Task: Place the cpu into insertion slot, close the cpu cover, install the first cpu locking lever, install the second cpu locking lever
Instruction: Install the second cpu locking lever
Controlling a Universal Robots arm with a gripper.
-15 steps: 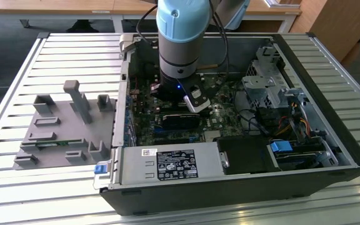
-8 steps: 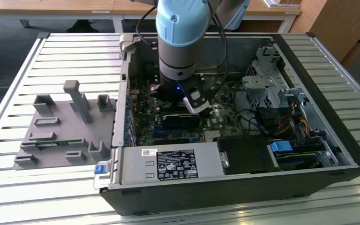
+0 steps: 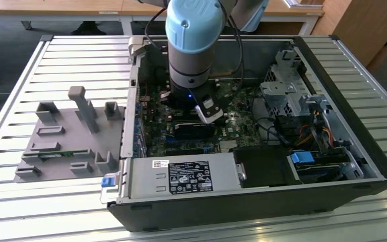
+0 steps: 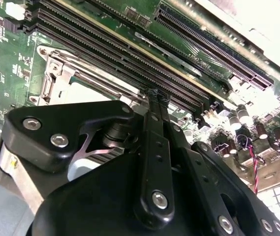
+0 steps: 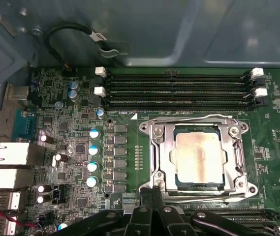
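The cpu (image 5: pixel 200 158) lies in the insertion slot (image 5: pixel 238 129) on the green board, its dull silver face showing through the window of the cpu cover (image 5: pixel 162 147), which lies flat over it. One thin wire lever (image 5: pixel 189 119) runs along the socket's side by the memory slots, another (image 5: pixel 213 195) along the opposite side. My gripper (image 5: pixel 154 189) is shut, fingertips together at the socket's corner on that second side. In the second wrist view the gripper (image 4: pixel 157 96) tips sit just beside the socket frame (image 4: pixel 51 81). In the exterior view the gripper (image 3: pixel 210 115) hangs low inside the open case.
Long black memory slots (image 5: pixel 179 88) run beside the socket, with capacitors (image 5: pixel 94 150) on another side. A black heatsink block (image 3: pixel 190 131), a power-supply box (image 3: pixel 183 176) and a drive cage (image 3: pixel 287 96) crowd the case. A grey fixture (image 3: pixel 69 136) stands at the exterior view's left.
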